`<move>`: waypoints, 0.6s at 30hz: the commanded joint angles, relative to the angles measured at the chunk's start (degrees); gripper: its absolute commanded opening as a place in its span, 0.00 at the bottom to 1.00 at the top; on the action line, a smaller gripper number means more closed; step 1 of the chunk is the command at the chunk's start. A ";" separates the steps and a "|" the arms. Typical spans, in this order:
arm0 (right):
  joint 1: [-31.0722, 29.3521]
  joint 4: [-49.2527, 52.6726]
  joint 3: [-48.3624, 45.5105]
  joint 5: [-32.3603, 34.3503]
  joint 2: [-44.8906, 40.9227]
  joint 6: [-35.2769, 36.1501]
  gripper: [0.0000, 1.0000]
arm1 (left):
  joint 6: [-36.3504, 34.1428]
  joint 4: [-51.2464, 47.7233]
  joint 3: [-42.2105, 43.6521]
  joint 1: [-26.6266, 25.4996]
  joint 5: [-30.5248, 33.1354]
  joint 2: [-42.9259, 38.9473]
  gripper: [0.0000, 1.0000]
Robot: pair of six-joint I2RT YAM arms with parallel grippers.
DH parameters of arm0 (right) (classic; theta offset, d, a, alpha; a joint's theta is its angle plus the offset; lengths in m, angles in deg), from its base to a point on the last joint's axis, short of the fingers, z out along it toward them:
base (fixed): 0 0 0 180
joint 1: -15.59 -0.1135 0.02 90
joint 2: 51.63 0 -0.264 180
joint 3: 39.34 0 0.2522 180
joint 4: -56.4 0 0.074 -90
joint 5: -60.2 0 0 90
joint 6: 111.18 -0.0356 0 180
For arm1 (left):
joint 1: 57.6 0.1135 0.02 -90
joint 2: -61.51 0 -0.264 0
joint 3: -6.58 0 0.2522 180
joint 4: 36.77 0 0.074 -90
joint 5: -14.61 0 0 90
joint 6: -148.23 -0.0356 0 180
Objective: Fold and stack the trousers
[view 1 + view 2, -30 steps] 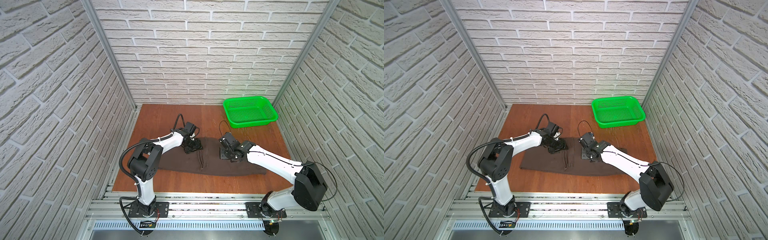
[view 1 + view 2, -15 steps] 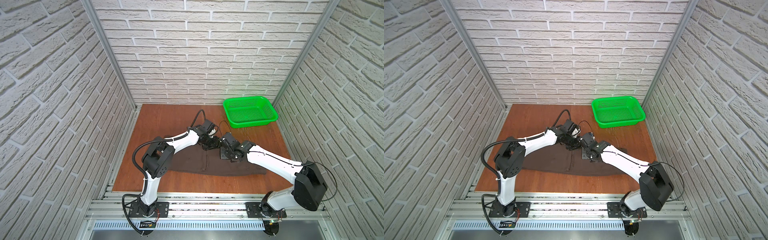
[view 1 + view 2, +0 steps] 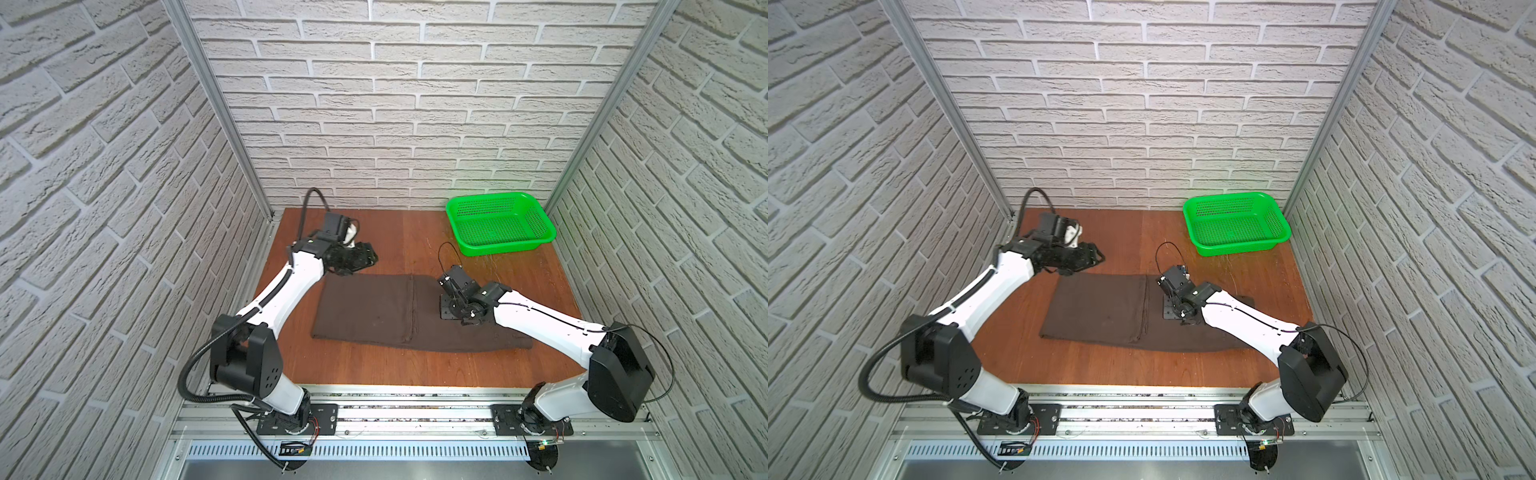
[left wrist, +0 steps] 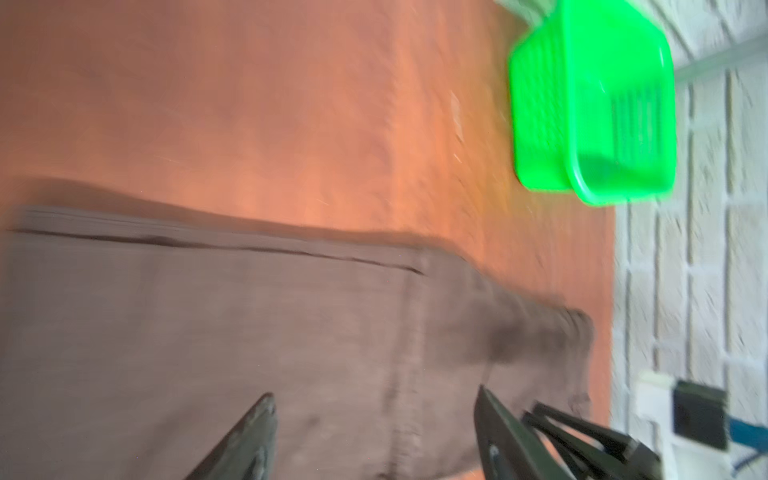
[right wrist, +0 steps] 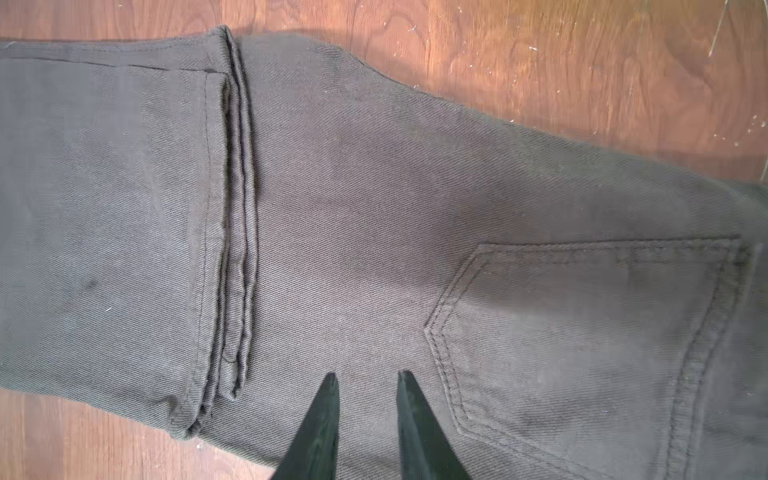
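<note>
Back from the middle, the black left gripper hangs empty, jaws apart, near the brown wooden desk's far left corner, while the right gripper, jaws narrowly parted, sits low on the long dark-brown fabric trousers, folded once mid-desk; a second fold likely needs fresh corner grips.

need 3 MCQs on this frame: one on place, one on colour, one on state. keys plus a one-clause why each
1. Where on the table does the basket stand? A near left corner; B far right corner; C centre.
2. What colour are the trousers? A dark brown; B blue; C white.
3. How is the left claw? A shut on the trousers; B shut on the basket; C open, empty.

Key:
1 B, in both top views it sits by the back and right walls.
2 A, the fabric reads dark brown in both top views.
3 C, the left wrist view shows its fingers wide apart with nothing between.
</note>
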 commanded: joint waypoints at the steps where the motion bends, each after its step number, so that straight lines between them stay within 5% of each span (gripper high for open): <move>1: -0.36 -1.58 -0.65 -0.04 -0.37 -0.27 0.27 | -7.69 -4.91 3.89 5.72 1.95 -0.77 0.75; 10: -0.36 -2.02 -0.91 -0.45 0.50 0.26 0.27 | -16.85 -6.77 8.56 17.15 -3.65 3.39 0.73; 18: -0.36 -2.37 -1.44 -0.52 0.65 0.61 0.27 | -22.02 -8.17 10.50 21.84 -8.56 8.66 0.66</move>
